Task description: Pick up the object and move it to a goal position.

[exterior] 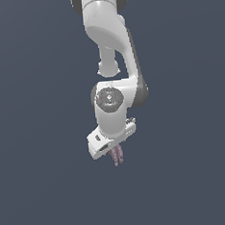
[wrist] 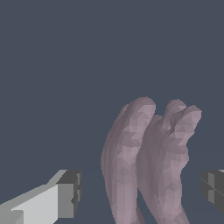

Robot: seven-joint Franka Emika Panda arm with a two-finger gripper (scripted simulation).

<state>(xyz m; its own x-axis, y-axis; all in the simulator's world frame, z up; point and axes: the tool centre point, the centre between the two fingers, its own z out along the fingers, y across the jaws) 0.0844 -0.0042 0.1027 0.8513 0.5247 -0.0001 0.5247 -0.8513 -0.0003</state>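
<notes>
Right under the wrist, the pink bunch [wrist: 148, 166] sits between the two dark fingertips [wrist: 72, 192] of the tool [wrist: 142, 192], and there is a clear gap on either side, so the tool is spread open and not squeezing it. From farther off, the bunch [exterior: 118, 155] pokes out below the white tool [exterior: 115, 148], with the arm [exterior: 110, 42] rising straight up behind it.
</notes>
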